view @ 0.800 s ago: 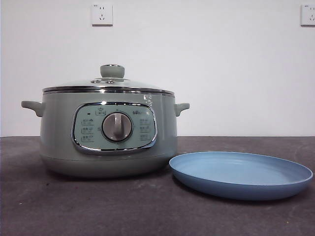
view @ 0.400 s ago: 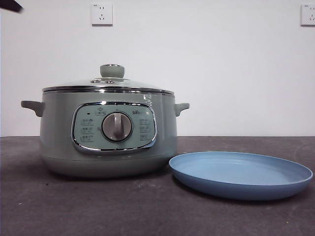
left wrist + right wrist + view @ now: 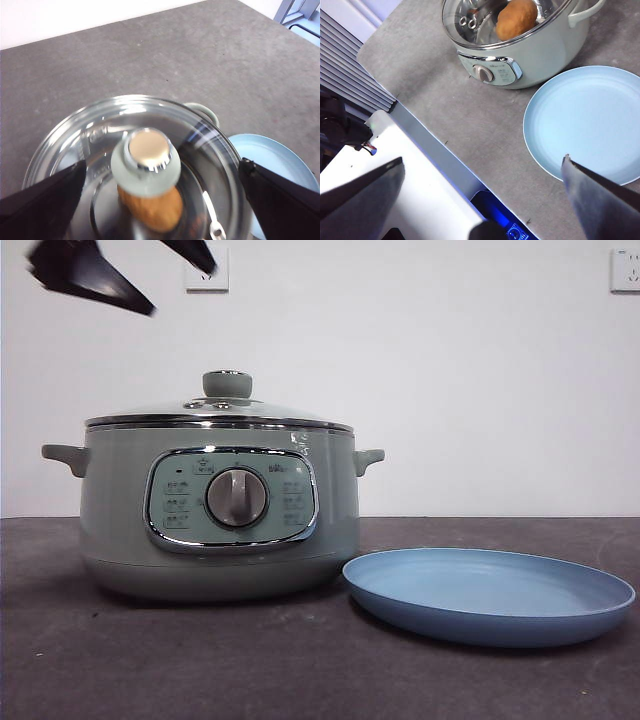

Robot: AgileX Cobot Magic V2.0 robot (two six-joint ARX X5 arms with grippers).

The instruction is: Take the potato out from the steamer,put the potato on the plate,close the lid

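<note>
The left gripper (image 3: 160, 200) hangs above the steamer (image 3: 220, 510) with its jaws spread wide, one to each side of the knob (image 3: 145, 162), which sits between them and below. That stance suits a slanting move down to the knob, since the lid (image 3: 135, 165) is still on and has to come off before anything else. Through the glass, right under the knob, lies the potato (image 3: 152, 210); its full outline is blurred by reflections, so how it rests inside is hard to tell. In the front view the dark jaw tips at the upper left are well clear of the lid. The right gripper (image 3: 480, 200) waits high and back, jaws apart, with the plate (image 3: 585, 122) lying bare just beside the steamer, a short carry for the potato.
</note>
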